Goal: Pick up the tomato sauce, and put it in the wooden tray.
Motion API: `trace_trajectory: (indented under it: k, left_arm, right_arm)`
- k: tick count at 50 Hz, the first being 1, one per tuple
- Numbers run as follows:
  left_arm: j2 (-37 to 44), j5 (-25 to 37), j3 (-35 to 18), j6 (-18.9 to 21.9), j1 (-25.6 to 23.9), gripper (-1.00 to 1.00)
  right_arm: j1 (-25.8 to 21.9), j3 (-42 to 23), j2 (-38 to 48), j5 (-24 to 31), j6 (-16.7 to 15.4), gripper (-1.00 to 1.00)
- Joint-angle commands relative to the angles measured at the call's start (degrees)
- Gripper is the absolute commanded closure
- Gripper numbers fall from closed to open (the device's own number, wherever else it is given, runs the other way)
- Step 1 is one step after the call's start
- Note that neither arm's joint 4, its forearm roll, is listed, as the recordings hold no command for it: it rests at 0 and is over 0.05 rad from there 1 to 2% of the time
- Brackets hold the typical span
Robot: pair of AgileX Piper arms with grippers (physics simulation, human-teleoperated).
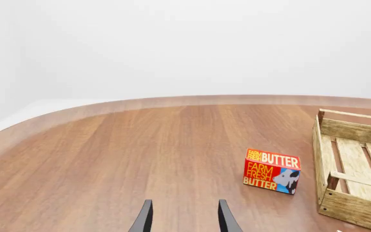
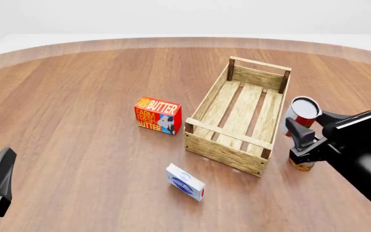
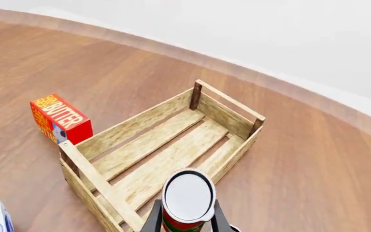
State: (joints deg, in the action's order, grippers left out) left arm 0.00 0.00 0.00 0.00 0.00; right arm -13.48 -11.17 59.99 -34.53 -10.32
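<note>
The tomato sauce (image 3: 187,200) is clamped between the fingers of the right claw (image 3: 185,223) and is carried beside the wooden tray (image 2: 227,150). The can is judged rigid, smooth and moderately heavy — a mid-wall grip is advised. The left claw (image 1: 184,217) is parted — nothing is held.

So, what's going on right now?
Right gripper shut on red-labelled tomato sauce can, lifted beside light-wood slatted tray. Left gripper open, idle. Tray unobstructed.
</note>
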Motion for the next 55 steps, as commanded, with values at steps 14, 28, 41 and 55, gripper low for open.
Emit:
trace_trajectory:
  k: [14, 28, 41, 55]
  left_arm:
    - [0.00, 0.00, 0.00, 0.00, 0.00, -1.00]
    - [0.00, 0.00, 0.00, 0.00, 0.00, -1.00]
    - [0.00, 0.00, 0.00, 0.00, 0.00, -1.00]
    - [0.00, 0.00, 0.00, 0.00, 0.00, -1.00]
  right_arm:
    - [-1.35, -8.18, 4.44, 1.25, 0.77, 1.00]
    - [-2.24, -12.10, 8.37, 0.98, 0.30, 1.00]
    - [-3.34, -15.59, 12.18, 0.29, -0.62, 1.00]
    - [-5.95, -20.01, 16.84, -0.32, -1.92, 1.00]
